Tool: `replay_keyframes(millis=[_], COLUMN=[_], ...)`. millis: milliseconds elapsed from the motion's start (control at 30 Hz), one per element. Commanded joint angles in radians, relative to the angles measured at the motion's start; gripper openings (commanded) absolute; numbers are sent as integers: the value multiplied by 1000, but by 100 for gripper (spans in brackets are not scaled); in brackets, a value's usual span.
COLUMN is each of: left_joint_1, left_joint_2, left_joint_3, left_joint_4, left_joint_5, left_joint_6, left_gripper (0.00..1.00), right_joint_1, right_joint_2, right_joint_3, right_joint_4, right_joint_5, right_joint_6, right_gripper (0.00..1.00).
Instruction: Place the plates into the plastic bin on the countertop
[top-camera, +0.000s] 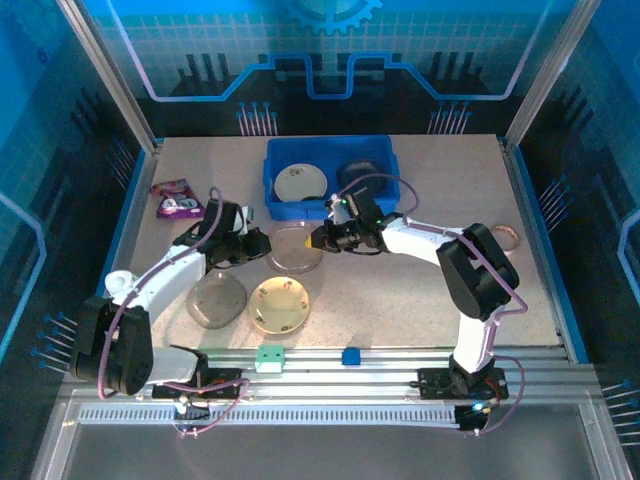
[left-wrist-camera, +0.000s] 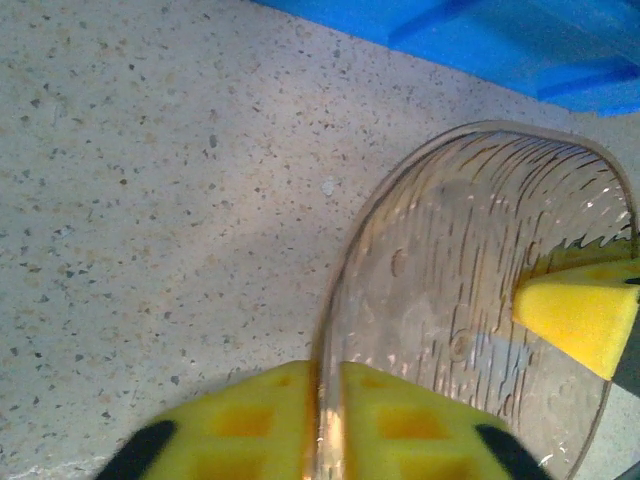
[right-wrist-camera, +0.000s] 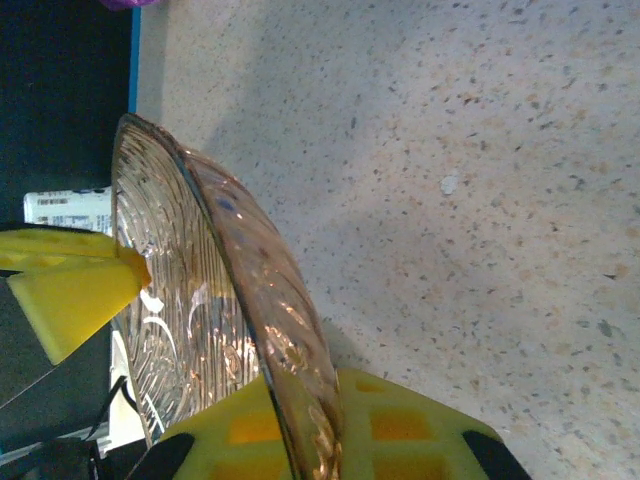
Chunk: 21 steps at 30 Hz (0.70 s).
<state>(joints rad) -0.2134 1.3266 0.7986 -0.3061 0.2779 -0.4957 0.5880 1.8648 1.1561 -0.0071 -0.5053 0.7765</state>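
Smoky translucent ribbed glass plate is located mid beige speckled table, just before bright-blue rectangular plastic bin. Opposite rim edges are pinched by left hand and right hand, both closed on it. One grip should be freed first, then the plate carried level over the bin wall.

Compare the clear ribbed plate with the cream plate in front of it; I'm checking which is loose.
The clear plate is see-through and ribbed; the cream plate is opaque with small marks. The clear plate is pinched at its rim by the left tool and right tool; the cream plate lies untouched. Both are round and outside the blue bin.
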Motion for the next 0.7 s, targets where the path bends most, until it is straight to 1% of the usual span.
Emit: replay_keyframes(millis=[0,100,133,200,267,300,400,500,533,567,633,667], left_joint_1=[-21,-21,-21,-22,-22,-21,-21,-21,-21,-21,-22,-21], left_joint_2=[-23,-12,-8,0,5,5,2,-2,-2,1,14,27], left_joint_3=[46,45,46,48,51,53,58,79,96,117,167,199], left_joint_4=[31,43,49,53,53,50,45,17,2,-13,-45,-61], left_joint_5=[47,45,46,42,37,34,26,-3,-11,-18,-34,-41], left_joint_6=[-10,-19,-22,-27,-31,-32,-32,-28,-24,-18,-10,-5], left_gripper=[25,24,20,15,3,0,0,0,0,0,0,0], right_joint_1=[3,-3,-7,-11,-14,-16,-21,-39,-50,-63,-92,-112], right_joint_2=[-29,-42,-48,-53,-59,-62,-70,-91,-109,-128,-177,-204], right_joint_3=[-12,-15,-16,-16,-17,-16,-16,-22,-27,-34,-45,-51], right_joint_4=[42,41,39,39,39,36,28,16,12,7,-13,-24], right_joint_5=[-33,-28,-27,-31,-32,-33,-34,-27,-18,-6,24,38], right_joint_6=[26,26,25,25,23,24,25,20,18,14,1,-3], right_gripper=[0,0,0,0,0,0,0,27,37,45,56,59])
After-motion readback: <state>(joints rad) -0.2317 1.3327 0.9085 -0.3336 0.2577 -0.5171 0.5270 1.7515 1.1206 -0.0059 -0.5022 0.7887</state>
